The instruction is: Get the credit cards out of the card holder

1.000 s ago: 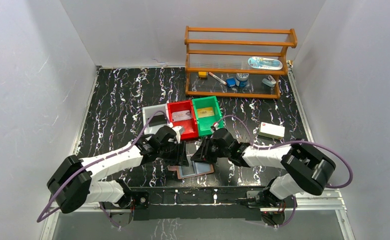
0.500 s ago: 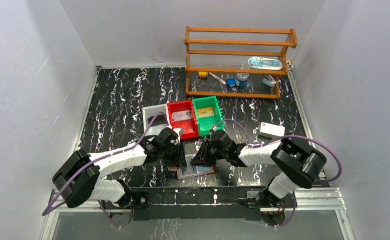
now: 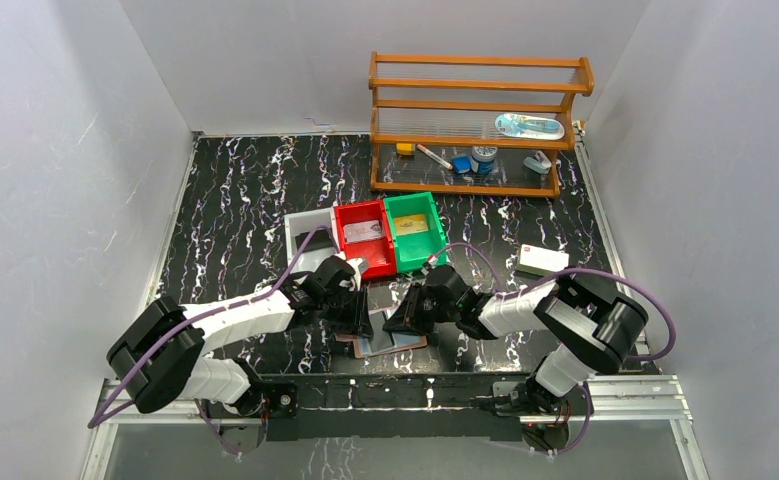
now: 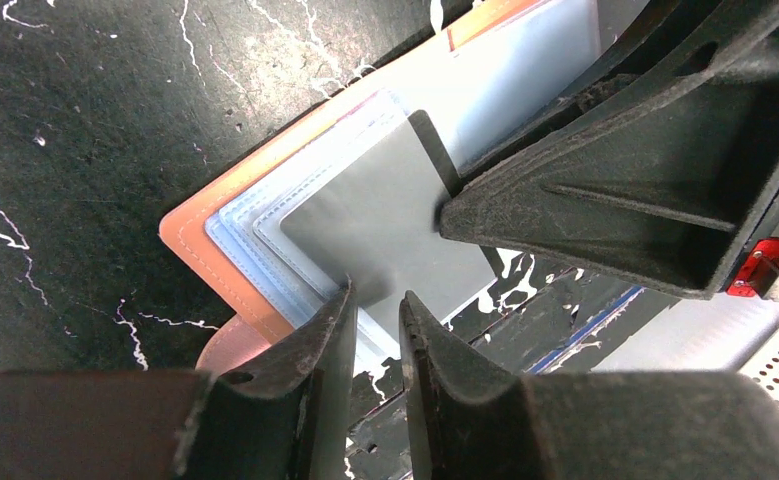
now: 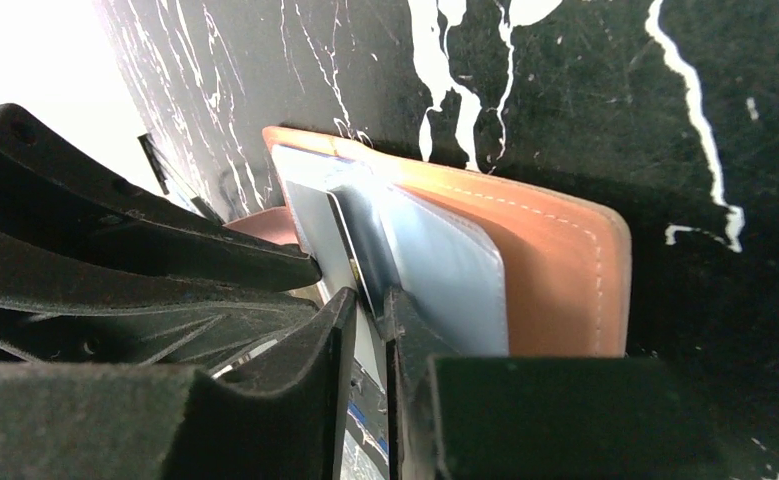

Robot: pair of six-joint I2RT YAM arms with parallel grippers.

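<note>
The card holder (image 3: 395,342) lies open on the black table near the front edge, reddish-brown leather (image 4: 190,235) with pale blue pockets. A grey card (image 4: 365,220) sticks partway out of its pocket. My left gripper (image 3: 363,322) is at the holder's left side. Its jaws (image 4: 376,292) stand a narrow gap apart at the card's lower edge. My right gripper (image 3: 401,322) comes in from the right. In the right wrist view the holder (image 5: 555,280) fills the middle. A thin dark card edge (image 5: 360,240) runs into the slim gap of the right gripper (image 5: 370,295).
Behind the grippers stand a grey tray (image 3: 305,235), a red bin (image 3: 364,238) and a green bin (image 3: 413,228), each with something flat inside. A white box (image 3: 543,261) lies at the right. A wooden shelf (image 3: 475,125) with small items stands at the back.
Both grippers have narrowed their jaws and come down closer onto the card holder. The right arm's elbow has shifted slightly left. The holder has stayed in place.
</note>
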